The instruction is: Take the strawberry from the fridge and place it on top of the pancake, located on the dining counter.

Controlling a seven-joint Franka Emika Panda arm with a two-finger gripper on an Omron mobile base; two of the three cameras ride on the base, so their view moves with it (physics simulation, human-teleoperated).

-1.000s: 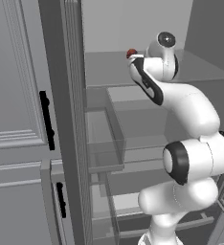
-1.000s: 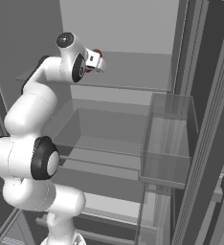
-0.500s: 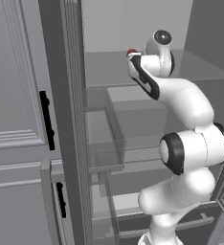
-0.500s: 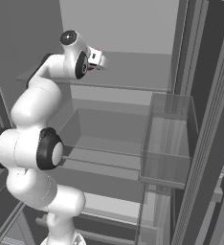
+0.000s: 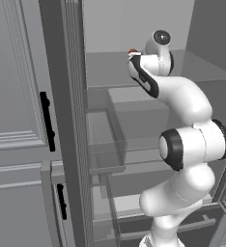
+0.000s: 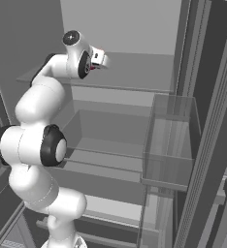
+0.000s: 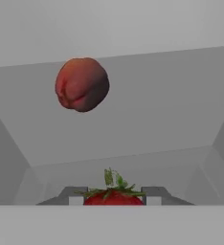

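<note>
Strawberry between the fingers on the fridge's top shelf

The strawberry [image 7: 114, 196] sits upright, green top up, directly between the gripper [image 7: 114, 195] fingers [image 7: 74, 194], which flank it closely; whether they already pinch it I cannot tell. A larger dark red fruit [image 7: 82, 84] lies farther back in the fridge [image 5: 66, 120].

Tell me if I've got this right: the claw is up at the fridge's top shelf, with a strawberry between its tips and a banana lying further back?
Nearly. The thing further back is no banana but a round dark red fruit, as the hand view shows. The rest holds: the claw is at the fridge's top shelf, the strawberry between its tips.
</note>
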